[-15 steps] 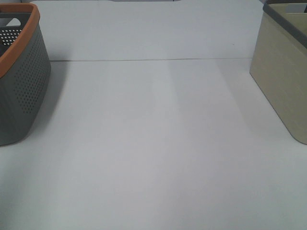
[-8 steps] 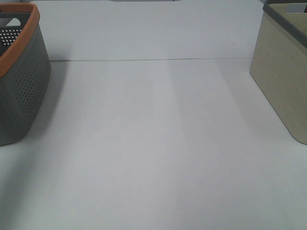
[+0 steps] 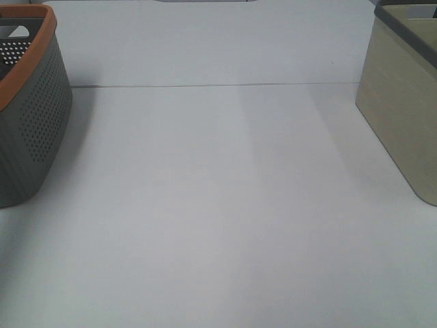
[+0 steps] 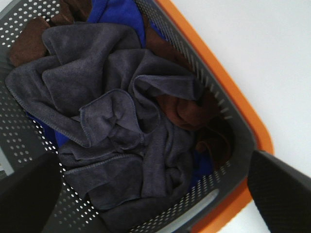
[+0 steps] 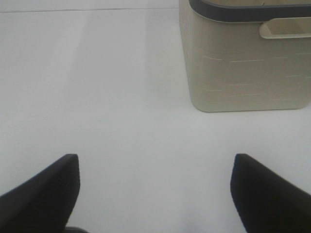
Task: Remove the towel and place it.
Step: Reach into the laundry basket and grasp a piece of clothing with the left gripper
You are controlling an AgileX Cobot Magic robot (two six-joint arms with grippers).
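Observation:
The dark charcoal towel (image 4: 121, 126) lies crumpled on top of other cloths inside the grey perforated basket with an orange rim (image 4: 228, 104). My left gripper (image 4: 155, 204) hangs above the basket, open and empty, with one finger (image 4: 29, 194) on either side of the pile. My right gripper (image 5: 155, 194) is open and empty above the bare white table (image 5: 121, 97), a short way from the beige basket (image 5: 243, 63). Neither gripper shows in the exterior high view, where the towel is hidden inside the grey basket (image 3: 31, 123).
Brown cloths (image 4: 182, 109) and a blue cloth (image 4: 119, 12) lie under and beside the towel. In the exterior high view the grey basket stands at the far left and the beige basket with a dark rim (image 3: 403, 102) at the far right, with white table (image 3: 218, 205) between them.

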